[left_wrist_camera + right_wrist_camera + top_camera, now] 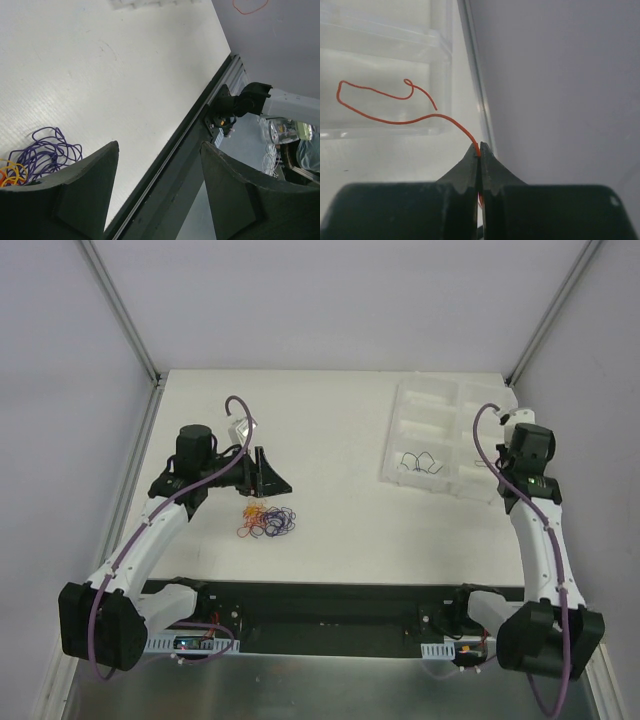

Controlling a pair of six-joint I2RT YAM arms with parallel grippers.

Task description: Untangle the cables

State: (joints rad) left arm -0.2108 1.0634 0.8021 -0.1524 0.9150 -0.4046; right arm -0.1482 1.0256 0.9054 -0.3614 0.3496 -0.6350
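A small knot of cables (267,521) in purple, orange and red lies on the white table in front of the left arm. In the left wrist view its purple loops (47,152) and orange strands (10,172) show beside the left finger. My left gripper (262,472) (159,150) hovers just behind the knot, open, with nothing between its fingers. My right gripper (480,147) (497,468) is shut on one thin orange-red cable (395,120), which curls out over the tray. A black cable (420,462) lies in a tray compartment.
The white compartmented tray (450,400) (385,50) stands at the back right, close to the right wall. Grey walls and metal frame posts enclose the table. The dark base rail (330,610) (180,165) runs along the near edge.
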